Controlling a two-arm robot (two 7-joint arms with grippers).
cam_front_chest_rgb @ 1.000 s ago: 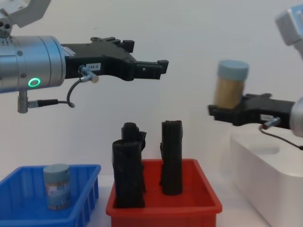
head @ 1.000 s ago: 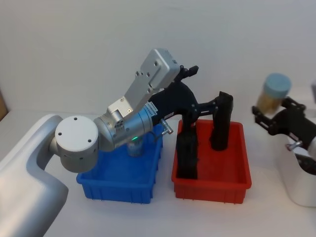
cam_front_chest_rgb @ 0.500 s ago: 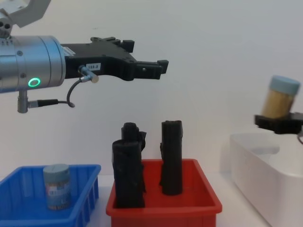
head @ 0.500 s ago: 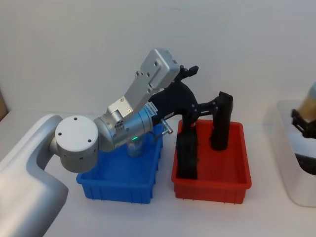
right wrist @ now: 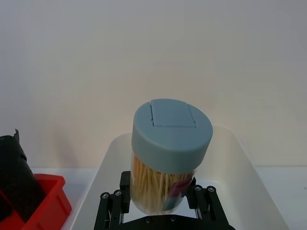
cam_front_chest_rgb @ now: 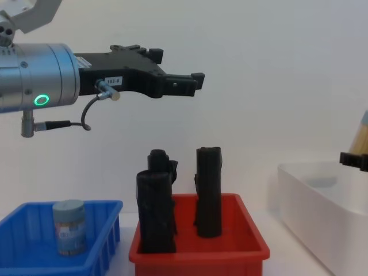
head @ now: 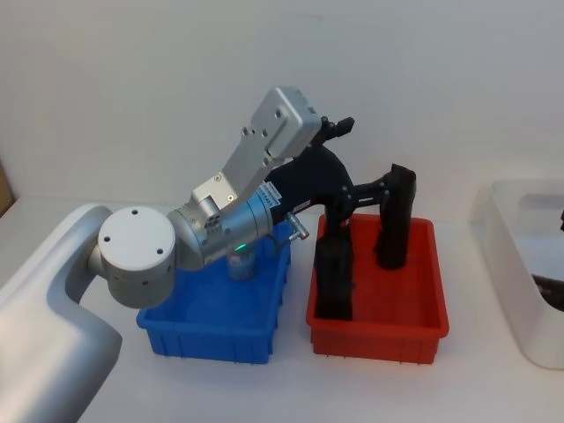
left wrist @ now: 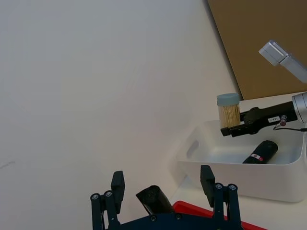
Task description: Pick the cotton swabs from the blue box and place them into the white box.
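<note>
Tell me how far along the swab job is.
Done: nothing certain; the white box holds a black cylinder but no swab jar I can see. In hand: the right gripper holds a swab jar above that box. Left: one jar stands in the blue box; the left gripper is open above the bins.

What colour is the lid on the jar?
Grey-blue, clearest in the right wrist view: lid.

white box lies open above, one black cylinder lying inside; much floor free.
</note>
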